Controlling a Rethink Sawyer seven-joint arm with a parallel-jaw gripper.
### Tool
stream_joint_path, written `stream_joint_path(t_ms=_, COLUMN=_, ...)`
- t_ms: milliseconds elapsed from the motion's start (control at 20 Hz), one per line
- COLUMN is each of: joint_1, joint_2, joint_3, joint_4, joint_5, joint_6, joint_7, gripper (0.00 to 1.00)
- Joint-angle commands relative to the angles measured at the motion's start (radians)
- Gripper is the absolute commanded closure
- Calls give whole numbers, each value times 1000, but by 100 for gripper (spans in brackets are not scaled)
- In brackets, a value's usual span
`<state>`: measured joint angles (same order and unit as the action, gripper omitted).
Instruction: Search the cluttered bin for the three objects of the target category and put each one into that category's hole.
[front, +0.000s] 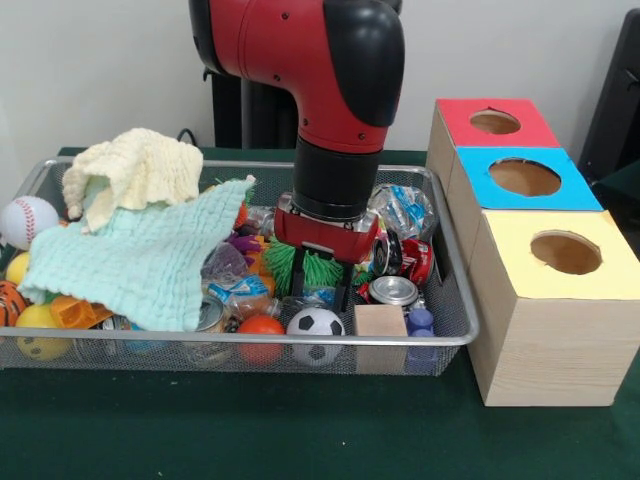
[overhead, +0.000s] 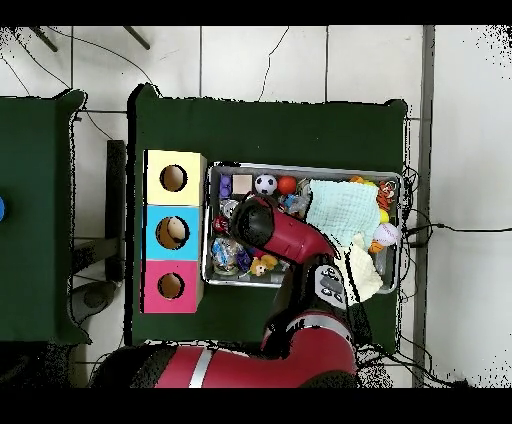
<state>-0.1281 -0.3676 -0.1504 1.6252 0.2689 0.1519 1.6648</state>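
black fingers (front: 297, 272) spread, wire-mesh bin (front: 455, 300), crinkly bottle (front: 402, 208)

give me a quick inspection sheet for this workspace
surface: dark green table cloth.
job's things: wire-mesh bin full; one crinkled clear bottle at its end nearest the boxes; blue hole empty, between red and yellow.
clutter: pale green cloth, cream cloth, soccer ball, baseball, cans, wooden block.
grippers: gripper down in the bin, fingers apart in front of a green spiky toy.
cables: black cables on the floor.
surroundings: tiled floor, second green table.
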Motion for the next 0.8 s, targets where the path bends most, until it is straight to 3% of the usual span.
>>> stream_joint_path(t_ms=50, joint_1=3, joint_2=2, joint_3=43, joint_4=-33, joint_5=9, joint_6=31, joint_7=169, gripper=100)
stream_joint_path(t_ms=350, joint_1=-34, joint_2=-63, joint_3=88, joint_4=40, joint_5=-12, joint_6=36, joint_7=151, gripper=100)
stream_joint_path(t_ms=800, joint_1=-22, joint_2=-131, joint_3=76, joint_4=84, joint_5=-5, joint_6=97, joint_7=152, gripper=100)
